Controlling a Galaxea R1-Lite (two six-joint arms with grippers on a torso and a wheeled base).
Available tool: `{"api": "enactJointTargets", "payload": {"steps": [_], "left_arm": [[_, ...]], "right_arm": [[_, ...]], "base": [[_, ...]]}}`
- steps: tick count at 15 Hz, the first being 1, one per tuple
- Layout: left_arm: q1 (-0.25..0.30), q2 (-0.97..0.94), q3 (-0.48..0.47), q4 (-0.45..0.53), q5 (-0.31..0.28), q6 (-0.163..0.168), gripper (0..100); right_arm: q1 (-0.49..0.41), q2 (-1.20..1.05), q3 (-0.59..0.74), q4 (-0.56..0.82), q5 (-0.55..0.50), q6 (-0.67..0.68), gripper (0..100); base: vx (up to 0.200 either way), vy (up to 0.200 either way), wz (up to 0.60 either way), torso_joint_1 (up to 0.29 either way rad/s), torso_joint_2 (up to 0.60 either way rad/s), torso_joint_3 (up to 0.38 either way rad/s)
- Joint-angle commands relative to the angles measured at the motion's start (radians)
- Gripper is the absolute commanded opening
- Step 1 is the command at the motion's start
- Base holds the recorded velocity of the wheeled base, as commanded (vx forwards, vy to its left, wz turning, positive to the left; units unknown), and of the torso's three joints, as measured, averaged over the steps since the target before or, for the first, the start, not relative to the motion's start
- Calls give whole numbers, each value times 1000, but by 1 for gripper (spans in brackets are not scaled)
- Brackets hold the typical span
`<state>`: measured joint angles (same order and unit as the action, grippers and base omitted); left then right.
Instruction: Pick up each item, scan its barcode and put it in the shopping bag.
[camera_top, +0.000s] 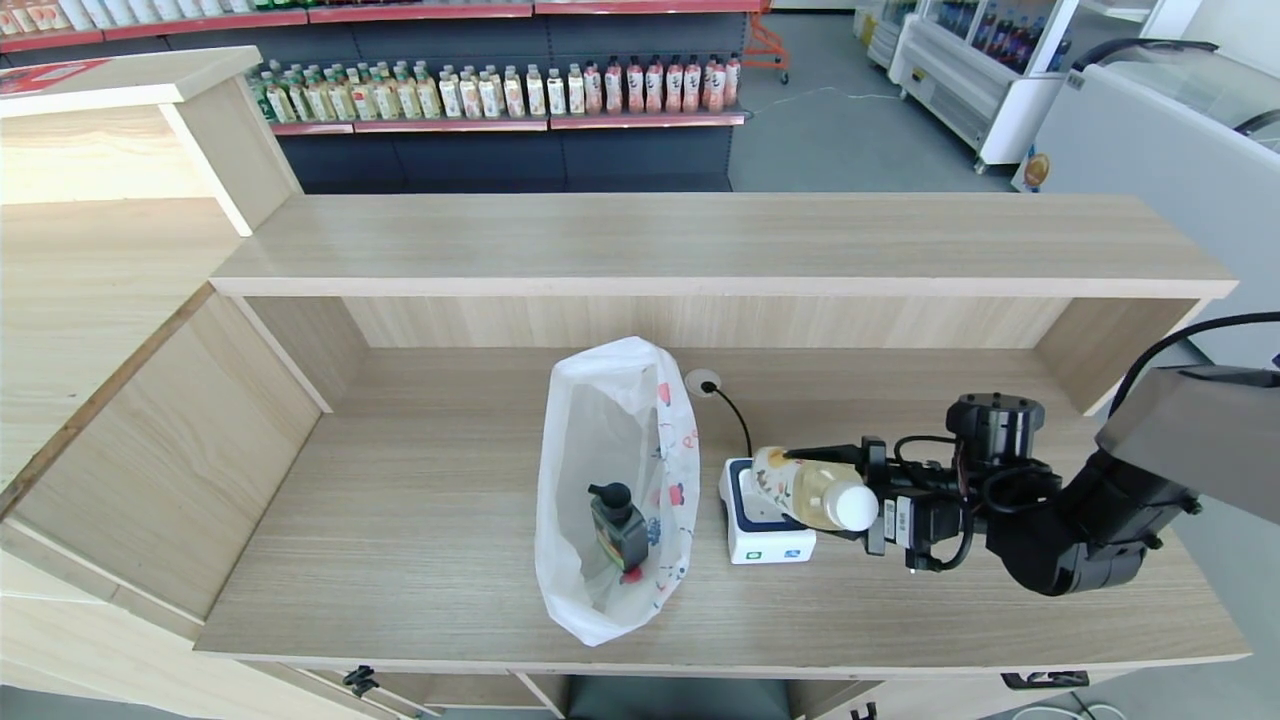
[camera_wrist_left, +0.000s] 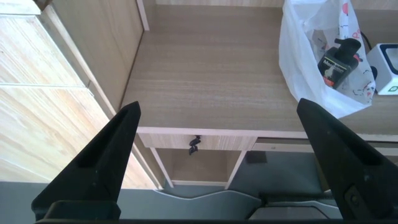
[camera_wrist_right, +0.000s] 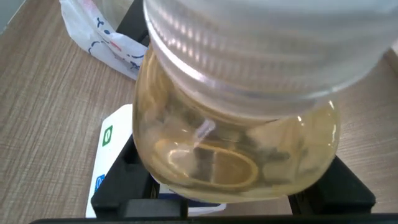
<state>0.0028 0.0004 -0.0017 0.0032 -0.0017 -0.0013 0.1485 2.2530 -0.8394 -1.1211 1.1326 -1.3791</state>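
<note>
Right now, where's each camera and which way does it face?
Head: on the head, facing forward and down at the counter; right tool holds the bottle over the scanner.
Left wrist: on that wrist, facing the counter's near edge; own open left tool frames it.
Right wrist: on that wrist, facing along the bottle down at the scanner.
Shared: all three show the shopping bag.
</note>
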Motion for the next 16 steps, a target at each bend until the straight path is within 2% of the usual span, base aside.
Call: {"api": "enactJointTargets", "payload": {"steps": [1, 5, 8, 10, 14, 16], "left_arm": [[0, 0, 0, 0, 0, 0, 100], [0, 0, 0, 0, 0, 0, 100], [0, 0, 0, 0, 0, 0, 100], [0, 0, 0, 0, 0, 0, 100], [0, 0, 0, 0, 0, 0, 100], [0, 0, 0, 0, 0, 1, 100]], "right_arm": [[6, 25, -17, 1, -2, 0, 0], [2, 4, -6, 4, -2, 14, 0], [-66, -214, 94, 1, -2, 273, 0], [-89, -359, 95, 9, -34, 450, 0], [-38, -590, 175, 1, -349, 874, 0], [0, -621, 221, 1, -563, 1086, 0]], "base": [[0, 0, 0, 0, 0, 0], [0, 0, 0, 0, 0, 0], [0, 0, 0, 0, 0, 0], [0, 0, 0, 0, 0, 0], [0, 0, 0, 0, 0, 0], [0, 0, 0, 0, 0, 0]]}}
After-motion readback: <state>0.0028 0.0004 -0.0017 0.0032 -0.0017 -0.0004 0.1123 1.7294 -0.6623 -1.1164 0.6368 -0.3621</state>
